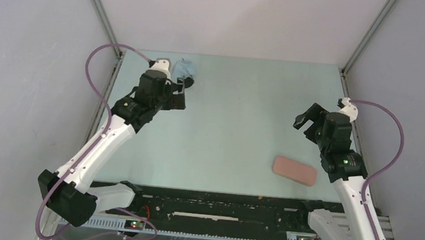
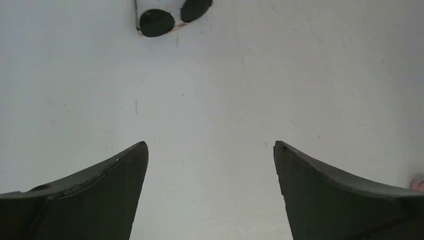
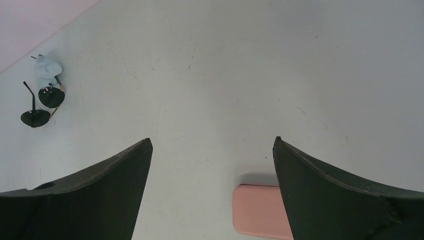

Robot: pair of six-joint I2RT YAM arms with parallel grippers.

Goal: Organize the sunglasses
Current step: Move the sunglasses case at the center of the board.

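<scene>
The sunglasses [image 2: 172, 17], with two dark round lenses and thin wire arms, lie on the table at the top edge of the left wrist view, ahead of my open, empty left gripper [image 2: 210, 150]. In the top view they show as a small dark shape [image 1: 189, 82] just past the left gripper [image 1: 181, 94], at the far left. They also show at the left of the right wrist view [image 3: 42, 105]. My right gripper [image 3: 212, 145] is open and empty, hovering at the right of the table [image 1: 307, 119].
A light blue cloth [image 1: 185, 68] lies crumpled beside the sunglasses, touching one lens [image 3: 47, 67]. A pink oblong case [image 1: 294, 170] lies closed at the near right, below the right gripper [image 3: 257, 210]. Grey walls enclose the table.
</scene>
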